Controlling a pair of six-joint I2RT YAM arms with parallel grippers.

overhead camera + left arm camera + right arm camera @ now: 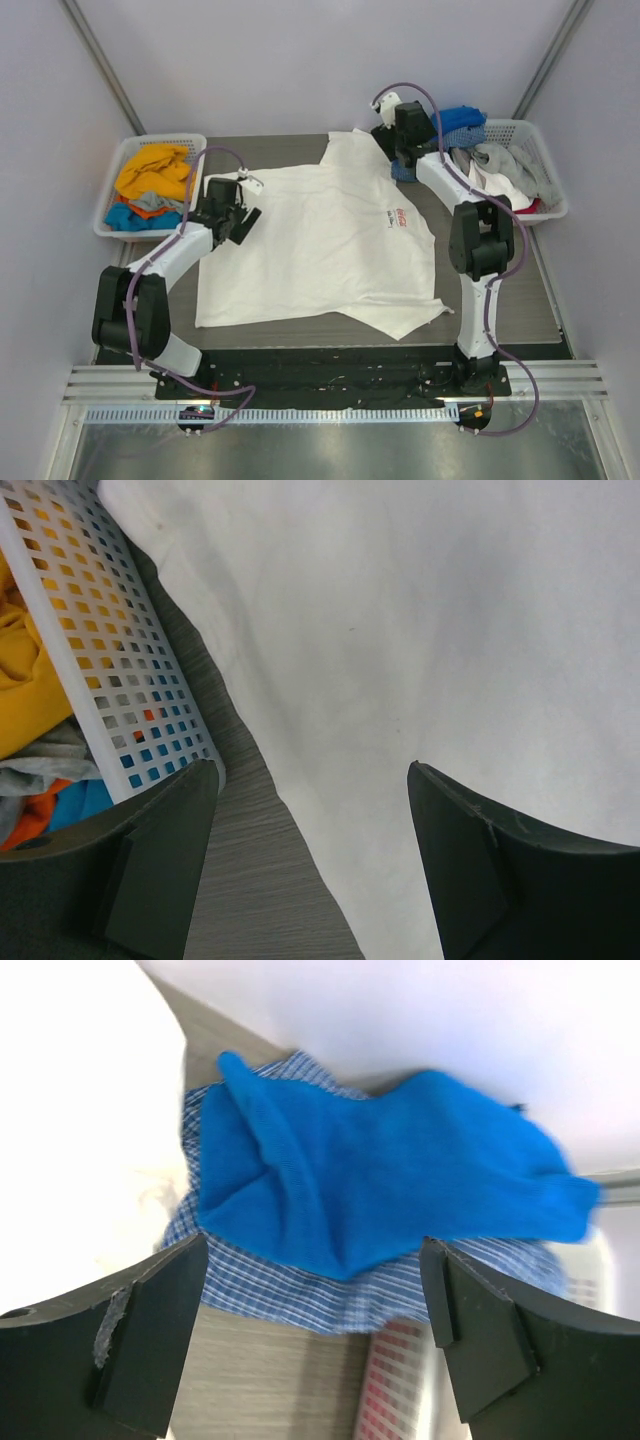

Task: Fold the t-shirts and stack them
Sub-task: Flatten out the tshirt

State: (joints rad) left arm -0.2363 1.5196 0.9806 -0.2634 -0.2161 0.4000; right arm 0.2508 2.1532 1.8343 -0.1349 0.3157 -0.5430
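Found the large white t-shirt (310, 245) spread flat and front up across the middle of the counter (505, 300), collar toward the right, with the red chest logo (397, 217) on its right half (lettering too small to read). Saw the hem at the near right corner somewhat rumpled.

Located the left tool (246, 220) low over the shirt's left edge, just beside the left basket (125, 150). Confirmed from the left wrist view: jaws wide apart, nothing between them, white cloth and a strip of bare counter beneath. Counted a yellow shirt (155, 170) heaped in that basket, with blue and grey cloth under it (separate garments hard to tell apart there).

Located the right tool (400, 160) at the far right, near the white t-shirt's right shoulder and beside the right basket (535, 128). Confirmed from the right wrist view: jaws spread wide, gripping nothing. Saw below them a blue shirt (400, 1160) lying on top of a blue-checked shirt (300, 1300), both resting partly on the counter next to the white sleeve. Noted a grey shirt (510, 165) piled inside the right basket.
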